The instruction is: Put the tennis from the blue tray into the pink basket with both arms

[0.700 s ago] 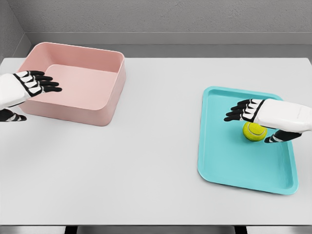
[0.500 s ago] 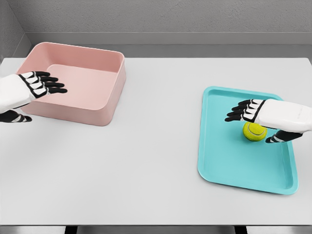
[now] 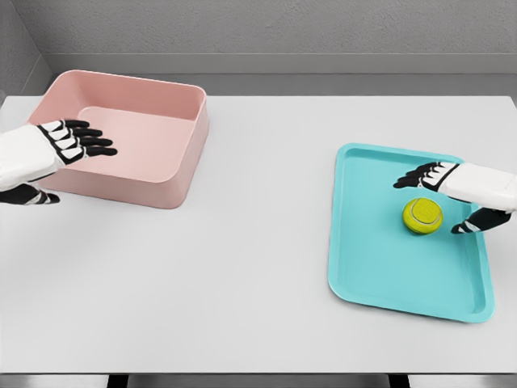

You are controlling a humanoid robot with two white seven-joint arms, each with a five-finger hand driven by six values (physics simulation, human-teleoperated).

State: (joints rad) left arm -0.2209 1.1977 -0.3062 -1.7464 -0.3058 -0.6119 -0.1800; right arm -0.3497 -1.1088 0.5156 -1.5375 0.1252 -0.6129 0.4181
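Tennis ball (image 3: pixel 422 215) on blue tray (image 3: pixel 380 275) (round, no axis) | right robot hand (image 3: pixel 452 194) spread beside it, empty

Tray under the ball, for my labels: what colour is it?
Turquoise blue tray, seen in the head view.

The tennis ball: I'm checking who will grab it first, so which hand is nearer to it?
Right. The right hand hovers open just beside the tennis ball over the blue tray; the left hand is far across the table at the pink basket.
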